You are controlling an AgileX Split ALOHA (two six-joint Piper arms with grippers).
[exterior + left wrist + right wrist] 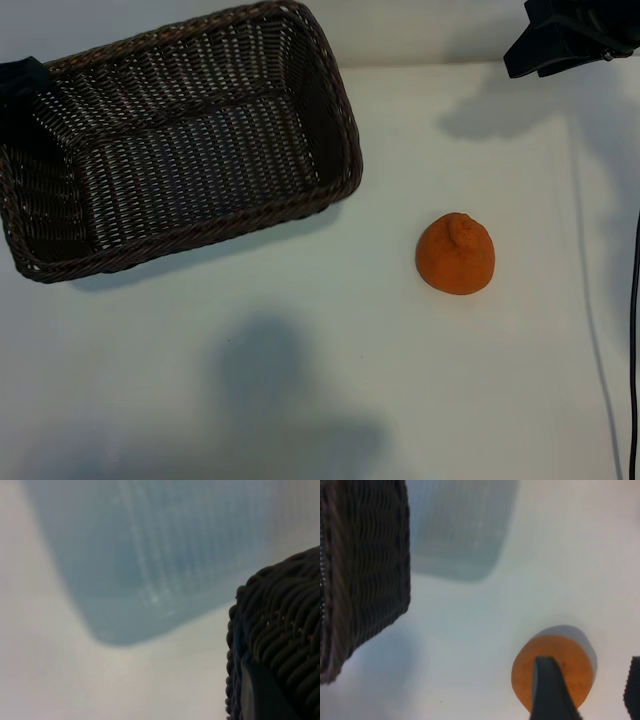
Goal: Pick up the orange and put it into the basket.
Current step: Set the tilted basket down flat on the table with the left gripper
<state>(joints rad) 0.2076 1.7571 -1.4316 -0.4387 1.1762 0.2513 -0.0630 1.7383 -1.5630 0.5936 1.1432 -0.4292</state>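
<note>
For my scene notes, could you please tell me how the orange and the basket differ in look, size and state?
The orange is small, round and bright with a knobbly top; the basket is far larger, rectangular and dark brown. The orange has matte skin, the basket open wicker weave. The orange sits apart on the table, outside the basket, which holds nothing. My left gripper holds the basket above that white table.

The basket (335,120) is dark brown woven wicker, rough and ribbed — braided along its rim. The orange (456,255) looks matte, its skin dimpled. The white table (300,380) is smooth.
</note>
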